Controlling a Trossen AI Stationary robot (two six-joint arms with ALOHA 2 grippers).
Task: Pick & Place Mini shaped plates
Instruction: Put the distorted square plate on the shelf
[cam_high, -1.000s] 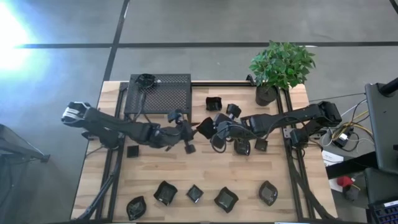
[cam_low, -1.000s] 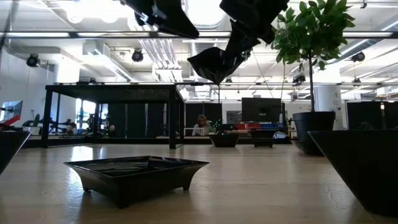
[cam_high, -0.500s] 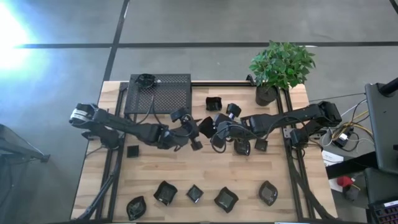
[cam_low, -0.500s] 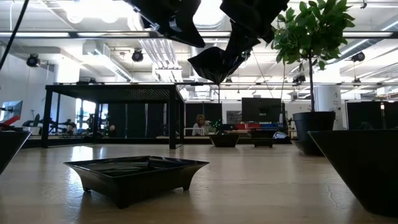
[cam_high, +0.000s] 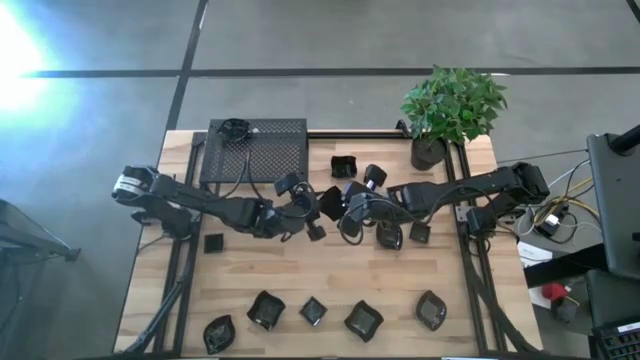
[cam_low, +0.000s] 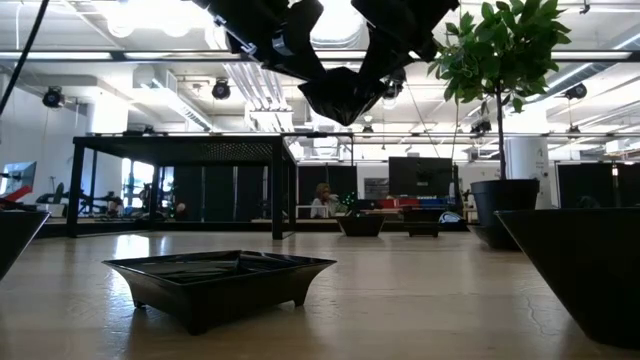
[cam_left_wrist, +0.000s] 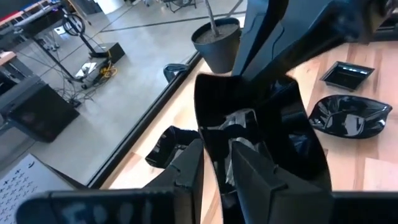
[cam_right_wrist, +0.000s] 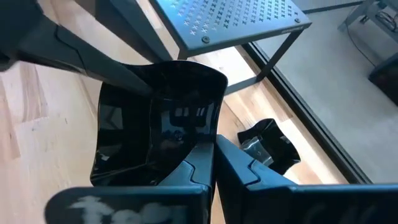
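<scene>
Black mini plate (cam_high: 330, 203) hangs mid-handover above the table's middle, pinched by the right gripper (cam_high: 340, 207); the left gripper's (cam_high: 312, 208) spread fingers must clamp next.

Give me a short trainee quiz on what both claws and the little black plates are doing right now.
1. True or false: the right claw is shut on a mini plate held above the table.
2. How many dishes make up the row of plates along the table edge opposite the plant?
3. The left claw is: A, open at the held plate's rim; B, shut on the plant pot; C, parked off the table.
Key: 1 true; 2 five; 3 A.
</scene>
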